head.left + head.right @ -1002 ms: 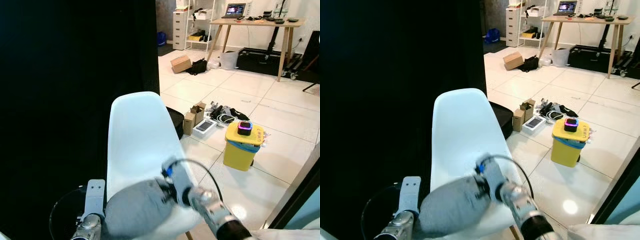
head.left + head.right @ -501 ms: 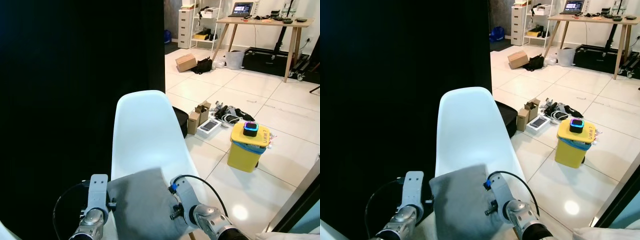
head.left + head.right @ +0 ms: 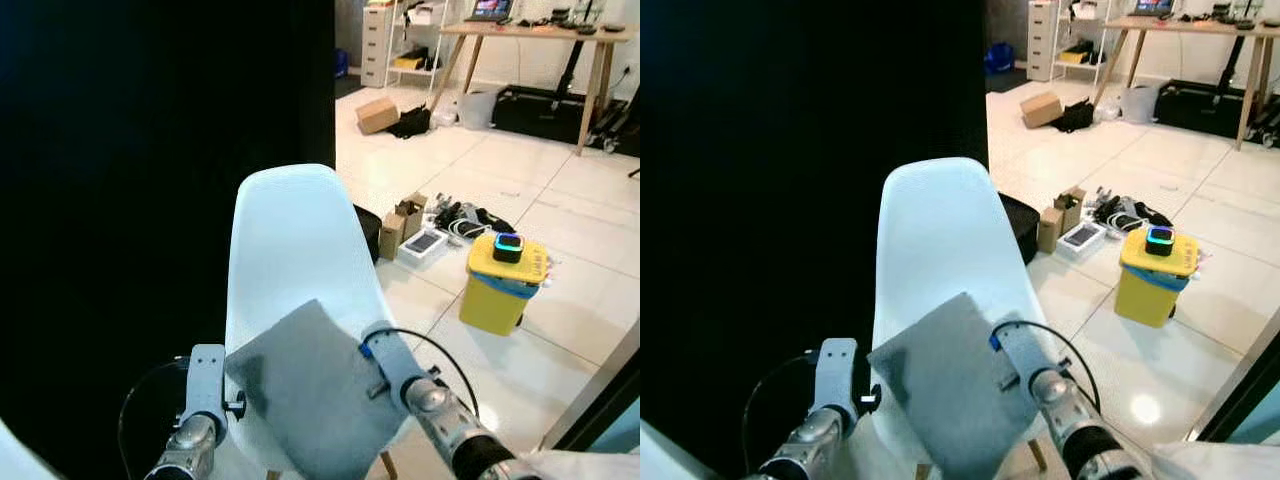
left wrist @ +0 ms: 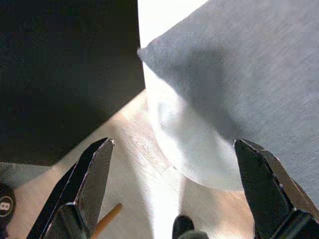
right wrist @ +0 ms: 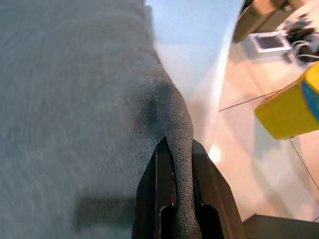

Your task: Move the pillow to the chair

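The grey pillow (image 3: pixel 315 385) hangs over the seat of the white chair (image 3: pixel 290 245), tilted, its far corner up against the backrest; whether its near edge already rests on the seat I cannot tell. The right pincer (image 5: pixel 175 149) is pressed together on a fold of the pillow's right edge, carrying it; the left pincer (image 4: pixel 172 172) is spread wide, just beside the pillow's left corner and apart from it, holding nothing. By my reading the carrying is nearly done: the pillow is at the chair and above the seat; what is left is to lower it flat, let go with the right pincer and draw both arms clear. To the right on the tiled floor (image 3: pixel 560 200) stand a yellow bin (image 3: pixel 497 282) and some boxes (image 3: pixel 400 222); a worktop (image 3: pixel 525 35) stands far off.
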Robot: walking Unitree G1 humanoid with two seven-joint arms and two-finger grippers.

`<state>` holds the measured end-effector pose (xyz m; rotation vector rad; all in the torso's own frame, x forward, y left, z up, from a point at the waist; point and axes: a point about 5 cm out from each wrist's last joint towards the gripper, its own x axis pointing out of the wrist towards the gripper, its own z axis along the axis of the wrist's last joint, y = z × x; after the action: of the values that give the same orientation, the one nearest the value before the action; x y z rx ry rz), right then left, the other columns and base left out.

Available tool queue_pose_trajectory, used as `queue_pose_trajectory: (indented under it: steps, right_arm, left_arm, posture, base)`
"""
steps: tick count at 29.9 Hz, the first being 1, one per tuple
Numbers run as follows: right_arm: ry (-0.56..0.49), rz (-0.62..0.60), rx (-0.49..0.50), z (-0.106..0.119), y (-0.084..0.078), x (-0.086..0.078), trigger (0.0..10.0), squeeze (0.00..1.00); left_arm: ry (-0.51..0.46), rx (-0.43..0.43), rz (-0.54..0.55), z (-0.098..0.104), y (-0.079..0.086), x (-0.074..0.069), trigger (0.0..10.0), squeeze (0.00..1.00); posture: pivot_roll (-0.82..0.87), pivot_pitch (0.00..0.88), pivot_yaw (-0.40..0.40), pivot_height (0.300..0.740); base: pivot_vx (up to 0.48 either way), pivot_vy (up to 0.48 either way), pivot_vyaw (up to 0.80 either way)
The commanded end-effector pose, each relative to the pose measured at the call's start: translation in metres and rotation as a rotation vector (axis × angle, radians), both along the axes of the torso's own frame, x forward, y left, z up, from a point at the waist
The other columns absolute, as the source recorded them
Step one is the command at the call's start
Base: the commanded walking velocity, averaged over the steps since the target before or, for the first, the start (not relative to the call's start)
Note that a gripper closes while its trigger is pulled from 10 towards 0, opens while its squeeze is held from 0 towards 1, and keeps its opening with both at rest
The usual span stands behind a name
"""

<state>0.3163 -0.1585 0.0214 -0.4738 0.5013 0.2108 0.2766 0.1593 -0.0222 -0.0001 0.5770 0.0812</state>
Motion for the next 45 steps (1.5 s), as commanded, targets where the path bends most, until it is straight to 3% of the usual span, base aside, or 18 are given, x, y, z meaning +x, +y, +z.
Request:
queue_pose_trajectory:
  steps: [1,12,23,24,25,30,35,45]
  right_arm:
    - [-0.036,-0.013,0.028,0.004,0.004,0.003,10.0,0.00]
    - [-0.117,-0.046,0.028,0.015,0.016,0.015,10.0,0.00]
    - [-0.200,-0.119,0.089,0.028,0.020,0.024,10.0,0.00]
    - [-0.212,-0.152,0.156,0.031,0.020,0.026,10.0,0.47]
    - [-0.218,-0.179,0.202,0.032,0.019,0.027,10.0,1.00]
    - [-0.202,-0.161,0.227,0.031,0.020,0.027,10.0,1.00]
    - [-0.187,-0.203,0.196,0.025,0.006,0.022,10.0,1.00]
    - [-0.260,-0.311,0.166,0.028,-0.041,0.017,10.0,1.00]
  left_arm:
    - [-0.005,-0.008,-0.004,0.000,-0.001,0.000,10.0,0.00]
    - [-0.012,-0.019,-0.001,0.001,-0.001,0.001,10.0,0.00]
    - [-0.015,-0.023,0.013,0.000,0.003,0.000,10.0,0.00]
    - [-0.016,-0.024,0.015,0.001,0.003,0.000,10.0,0.00]
    - [-0.018,-0.026,0.015,0.001,0.002,0.000,10.0,0.00]
    - [-0.021,-0.030,0.014,0.002,0.001,0.002,10.0,0.00]
    - [-0.023,-0.032,0.008,0.003,-0.001,0.002,10.0,0.00]
    - [-0.029,-0.026,0.008,0.004,-0.002,0.004,10.0,0.00]
  posture:
    - [0.02,0.000,0.078,0.620]
    - [0.03,0.000,0.073,0.585]
    - [0.04,0.000,0.069,0.555]
    - [0.04,0.000,0.068,0.555]
    - [0.04,0.000,0.068,0.555]
    - [0.04,0.000,0.068,0.555]
    - [0.02,0.000,0.068,0.555]
    - [0.01,0.000,0.070,0.555]
  base:
    - [0.000,0.000,0.00]
    - [0.000,0.000,0.00]
    - [0.000,0.000,0.00]
    - [0.000,0.000,0.00]
    - [0.000,0.000,0.00]
    - [0.000,0.000,0.00]
    - [0.000,0.000,0.00]
    - [0.000,0.000,0.00]
